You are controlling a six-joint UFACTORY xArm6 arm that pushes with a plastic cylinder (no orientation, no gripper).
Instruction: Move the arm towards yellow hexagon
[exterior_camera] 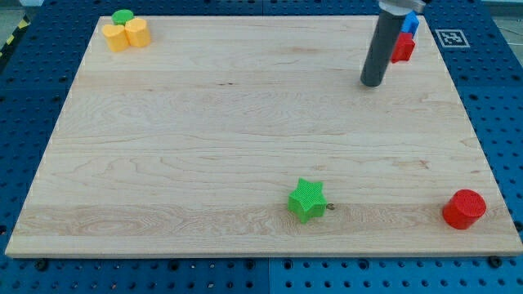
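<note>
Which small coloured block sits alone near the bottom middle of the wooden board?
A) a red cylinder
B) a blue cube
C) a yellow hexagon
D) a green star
D: the green star-shaped block lies alone near the view's bottom middle, while the red cylinder block sits in the bottom right corner and my tip is far off near the top right.

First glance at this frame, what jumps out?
The dark rod stands out at the view's top right, my tip just left of a red block and a blue block. Far across, at top left, the yellow hexagon huddles with a yellow heart and green cylinder.
</note>
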